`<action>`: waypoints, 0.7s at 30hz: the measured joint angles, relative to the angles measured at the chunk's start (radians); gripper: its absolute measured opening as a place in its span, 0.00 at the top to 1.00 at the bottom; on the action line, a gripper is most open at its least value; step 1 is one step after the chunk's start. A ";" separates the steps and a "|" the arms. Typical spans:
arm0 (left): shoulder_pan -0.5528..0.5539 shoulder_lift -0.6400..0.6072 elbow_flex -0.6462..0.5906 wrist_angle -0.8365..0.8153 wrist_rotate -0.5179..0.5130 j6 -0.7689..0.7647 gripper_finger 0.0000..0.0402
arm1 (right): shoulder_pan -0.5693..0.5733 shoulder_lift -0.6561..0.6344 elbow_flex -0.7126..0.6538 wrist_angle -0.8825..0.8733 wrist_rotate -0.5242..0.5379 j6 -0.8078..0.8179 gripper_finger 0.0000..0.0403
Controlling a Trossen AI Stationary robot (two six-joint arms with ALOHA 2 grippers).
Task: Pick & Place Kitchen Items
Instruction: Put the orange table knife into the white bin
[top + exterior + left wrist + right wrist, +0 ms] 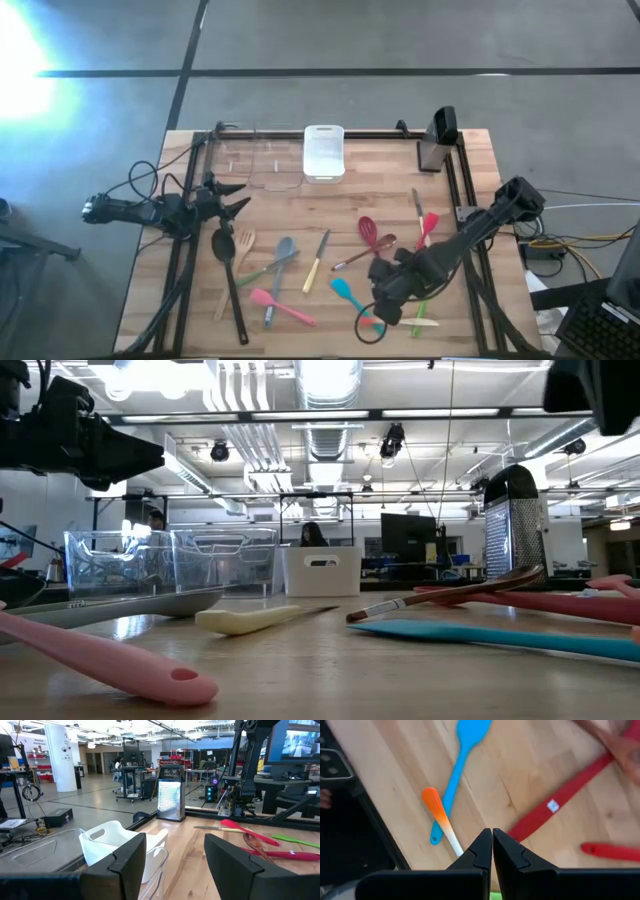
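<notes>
Colourful long-handled kitchen utensils [300, 265] scattered flat across the wooden tabletop

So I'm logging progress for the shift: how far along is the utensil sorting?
Barely begun. Nothing looks done: the white bin and the clear bin show no utensils inside, though the clear bin is hard to read. In hand: nothing; the right hand is shut and empty above the orange-tipped utensil, and the left hand waits open near the bins. Left: the blue spatula, pink spatula and the rest.

Utensils [300, 265] lie scattered across the table's [470, 170] near half, bins [324, 152] along its far edge
</notes>
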 joint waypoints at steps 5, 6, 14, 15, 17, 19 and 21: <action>0.000 0.000 0.000 0.000 0.000 0.000 0.49 | 0.016 0.002 0.000 0.001 0.000 0.103 0.88; 0.000 0.000 0.000 0.000 0.000 0.000 0.49 | 0.017 0.002 0.000 0.001 -0.001 0.114 0.86; 0.000 0.000 0.000 0.000 0.000 0.000 0.49 | 0.039 0.011 -0.001 0.006 -0.010 0.107 0.69; 0.000 0.000 0.000 0.000 0.000 0.000 0.49 | 0.044 0.011 -0.001 0.007 -0.018 0.104 0.67; 0.000 0.000 0.000 0.000 0.000 0.000 0.49 | 0.059 0.011 -0.001 0.017 -0.030 0.108 0.65; 0.000 0.000 0.000 0.000 0.000 0.000 0.49 | 0.080 0.011 -0.001 0.028 -0.042 0.109 0.64; 0.000 0.000 0.000 0.000 0.000 0.000 0.49 | 0.103 0.011 -0.001 0.027 -0.044 0.084 0.63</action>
